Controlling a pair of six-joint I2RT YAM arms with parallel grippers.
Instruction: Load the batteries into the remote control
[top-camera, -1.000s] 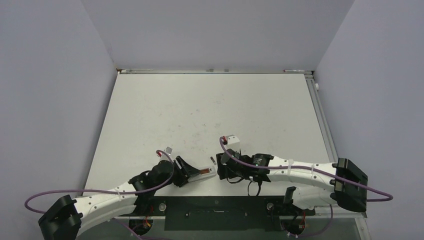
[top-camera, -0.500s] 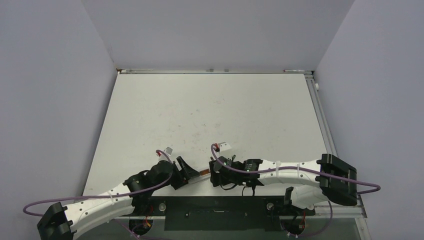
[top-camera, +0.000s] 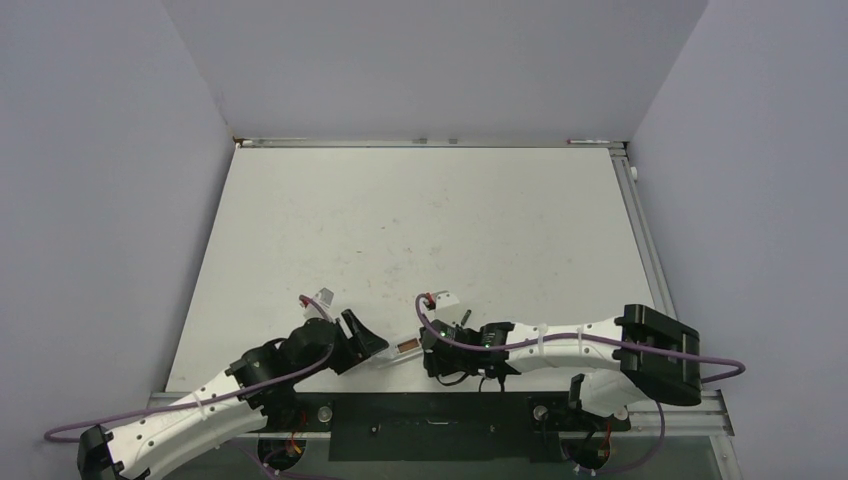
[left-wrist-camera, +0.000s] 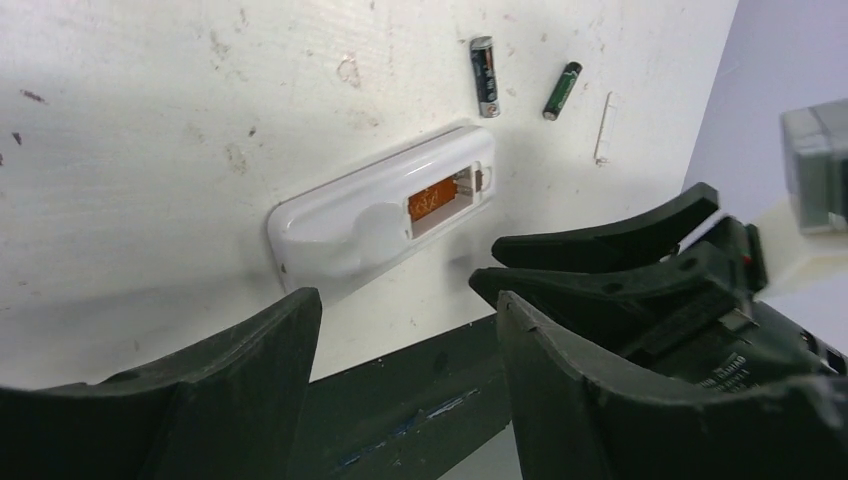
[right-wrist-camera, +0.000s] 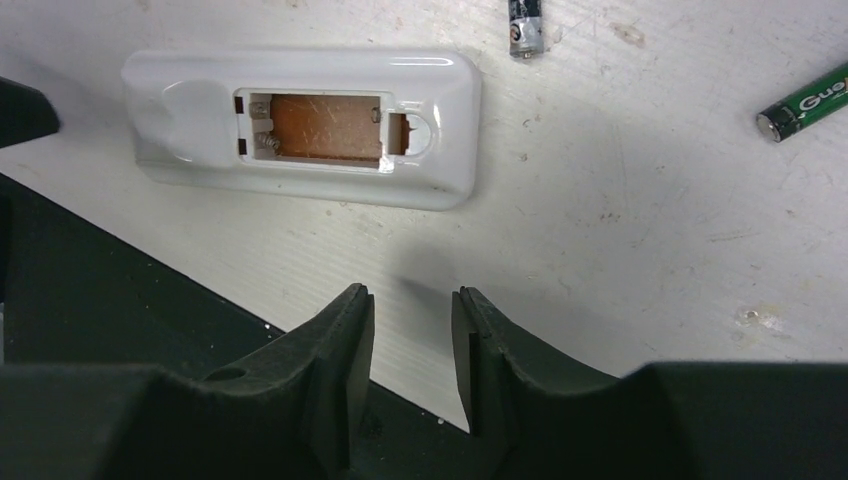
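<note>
The white remote control (top-camera: 407, 347) lies face down by the table's near edge, its orange battery bay (right-wrist-camera: 312, 127) uncovered and holding nothing. Two batteries lie just beyond it on the table: a dark one (left-wrist-camera: 484, 75) and a green one (left-wrist-camera: 562, 90), which the right wrist view shows as the dark battery (right-wrist-camera: 526, 25) and the green battery (right-wrist-camera: 805, 103). My left gripper (left-wrist-camera: 405, 300) is open at the remote control's (left-wrist-camera: 380, 215) left end, apart from it. My right gripper (right-wrist-camera: 411, 295) stands on the near side of the remote control (right-wrist-camera: 300, 125), its jaws narrowly open with nothing between them.
A dark metal strip (right-wrist-camera: 100, 290) runs along the table's near edge right under both grippers. A thin white sliver (left-wrist-camera: 603, 128) lies beyond the green battery. The right gripper's fingers (left-wrist-camera: 600, 245) sit close beside my left gripper. Grey walls enclose the table.
The right arm has swung left and nearer, up to the remote, and its jaws have narrowed. The left jaws have widened and drawn back slightly from the remote's end.
</note>
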